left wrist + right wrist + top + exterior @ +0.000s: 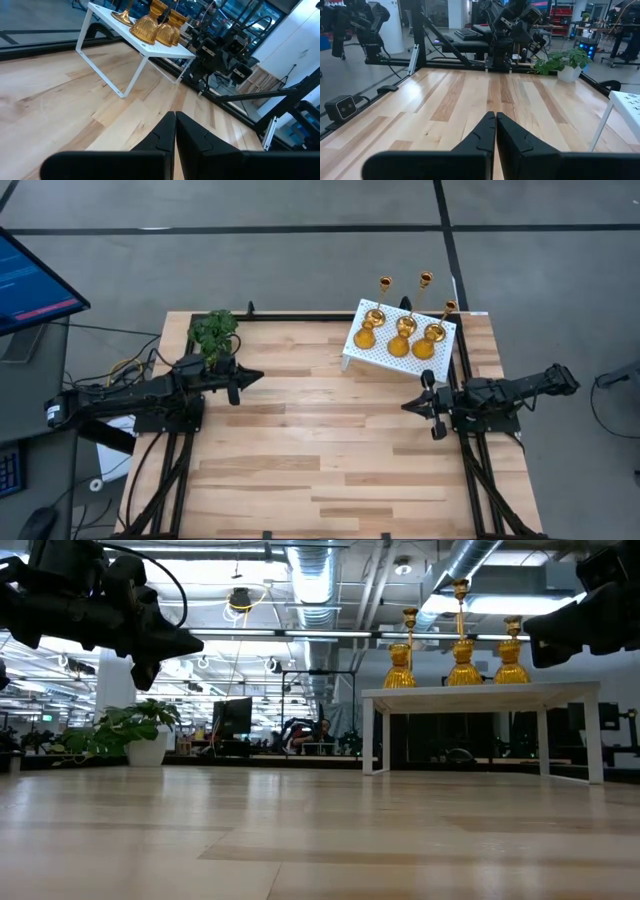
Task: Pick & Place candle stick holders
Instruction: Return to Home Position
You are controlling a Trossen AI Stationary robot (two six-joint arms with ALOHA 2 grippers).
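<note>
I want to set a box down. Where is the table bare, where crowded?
Crowded: the white perforated stand in one corner, filled by six gold candle stick holders; a green leafy plant sits at the adjoining corner. The wooden table is bare between the left gripper and right gripper and across the half away from the stand.

Candle stick holders (146,29) atop white stand (162,48)
</note>
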